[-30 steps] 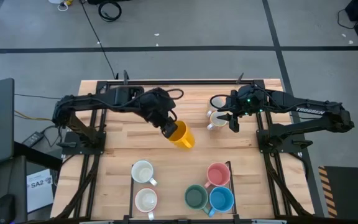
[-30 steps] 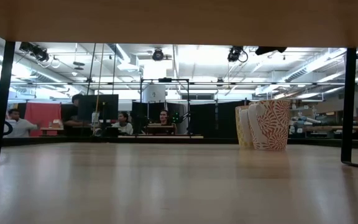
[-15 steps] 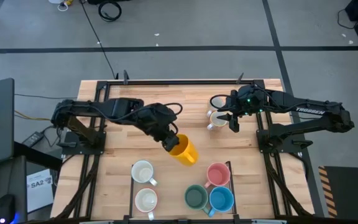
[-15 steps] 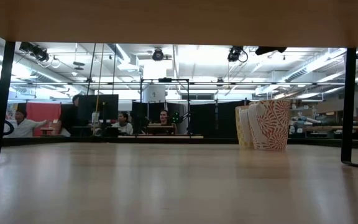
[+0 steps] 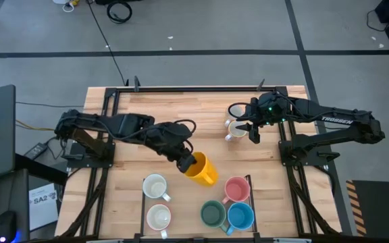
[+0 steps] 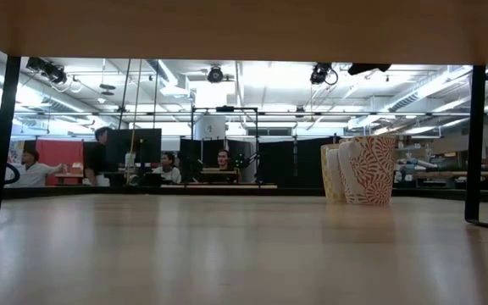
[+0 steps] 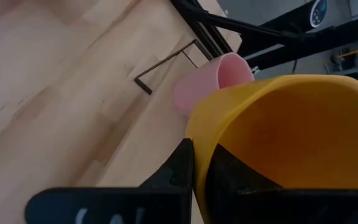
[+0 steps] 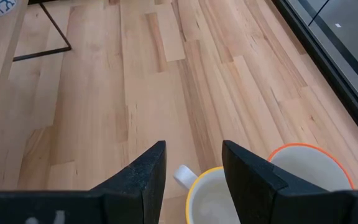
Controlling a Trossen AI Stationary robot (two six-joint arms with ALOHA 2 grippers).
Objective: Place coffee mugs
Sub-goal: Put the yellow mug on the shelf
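- Wooden table [image 5: 134,111] under both arms; people sit in the room behind.
- Left hand [image 5: 186,162] is clenched on the orange mug's [image 5: 201,169] rim, near the table's middle, just beside the pink mug [image 5: 236,189].
- Right hand [image 5: 251,129] is part open over a yellow-rimmed white mug [image 5: 237,129], not gripping it.
- Green mug [image 5: 213,214] and blue mug [image 5: 240,216] touch at the front edge; two cream mugs [image 5: 155,187] stand left of them.

Held mug [image 5: 200,169] hangs between two left mugs [image 5: 156,186] and three right mugs [image 5: 236,190].

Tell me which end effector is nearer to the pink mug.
Left. The left end effector holds the orange mug beside the pink mug; the right end effector hovers farther away.
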